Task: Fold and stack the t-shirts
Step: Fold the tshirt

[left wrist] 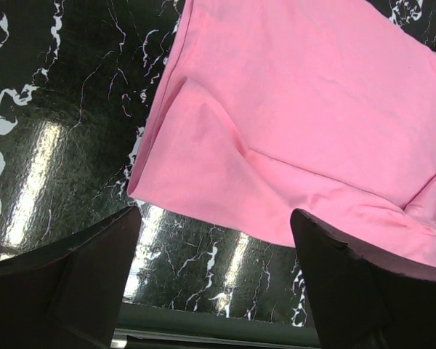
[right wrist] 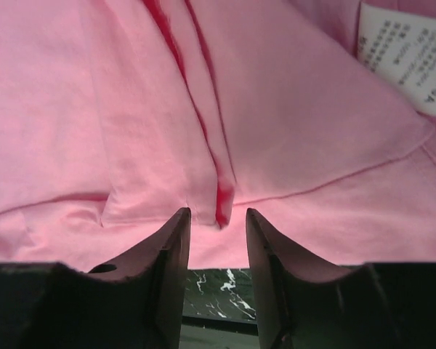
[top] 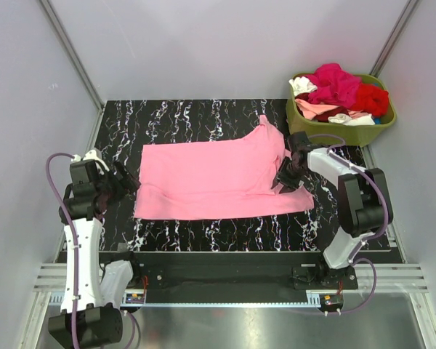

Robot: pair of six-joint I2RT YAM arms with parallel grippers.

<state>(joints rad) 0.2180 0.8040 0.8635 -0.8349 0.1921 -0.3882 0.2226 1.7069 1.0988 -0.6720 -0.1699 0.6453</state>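
A medium pink t-shirt point(top: 211, 178) lies spread on the black marbled table point(top: 203, 116), partly folded, with one corner pointing toward the back. My left gripper point(top: 127, 178) is open just off the shirt's left edge. In the left wrist view point(left wrist: 214, 214) its fingers frame bare table, with the shirt point(left wrist: 312, 109) just beyond them. My right gripper point(top: 283, 178) is at the shirt's right side. In the right wrist view point(right wrist: 218, 214) its jaws stand narrowly apart, their tips at a creased fold of the shirt point(right wrist: 203, 94). Cloth shows between them.
An olive-green tub point(top: 298, 118) stands at the back right corner, holding magenta point(top: 334, 83), red point(top: 370, 98) and white point(top: 301, 86) tees. A white care label point(right wrist: 410, 62) shows on the shirt. Grey walls enclose the table on three sides.
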